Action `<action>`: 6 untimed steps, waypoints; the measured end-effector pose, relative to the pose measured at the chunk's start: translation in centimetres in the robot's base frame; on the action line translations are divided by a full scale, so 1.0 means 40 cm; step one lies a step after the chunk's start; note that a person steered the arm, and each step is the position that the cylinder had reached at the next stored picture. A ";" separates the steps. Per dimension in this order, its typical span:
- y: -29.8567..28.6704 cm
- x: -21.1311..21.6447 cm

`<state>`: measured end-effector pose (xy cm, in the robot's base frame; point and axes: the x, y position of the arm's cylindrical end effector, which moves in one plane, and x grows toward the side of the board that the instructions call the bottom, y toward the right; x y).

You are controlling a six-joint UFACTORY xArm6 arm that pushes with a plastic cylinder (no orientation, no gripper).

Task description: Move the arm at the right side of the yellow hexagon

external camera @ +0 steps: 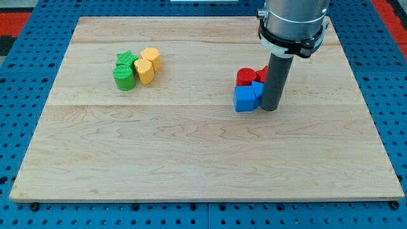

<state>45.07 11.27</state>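
Note:
The yellow hexagon (151,58) lies at the view's upper left, next to a yellow heart-like block (144,72), a green star (126,60) and a green cylinder (124,78), all bunched together. My tip (269,109) rests on the board far to the view's right of that group. It touches the right side of a blue cube (243,99) and a smaller blue block (257,88). Two red blocks (246,77) sit just behind the blue ones, one partly hidden by the rod.
The wooden board (203,165) sits on a blue pegboard surface (19,76). The arm's grey body (294,22) hangs over the board's upper right.

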 end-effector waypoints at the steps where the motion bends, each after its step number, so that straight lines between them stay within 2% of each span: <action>1: 0.000 0.000; 2: 0.004 0.006; 3: -0.004 0.085; 4: -0.179 0.106; 5: -0.289 0.045; 6: -0.301 -0.060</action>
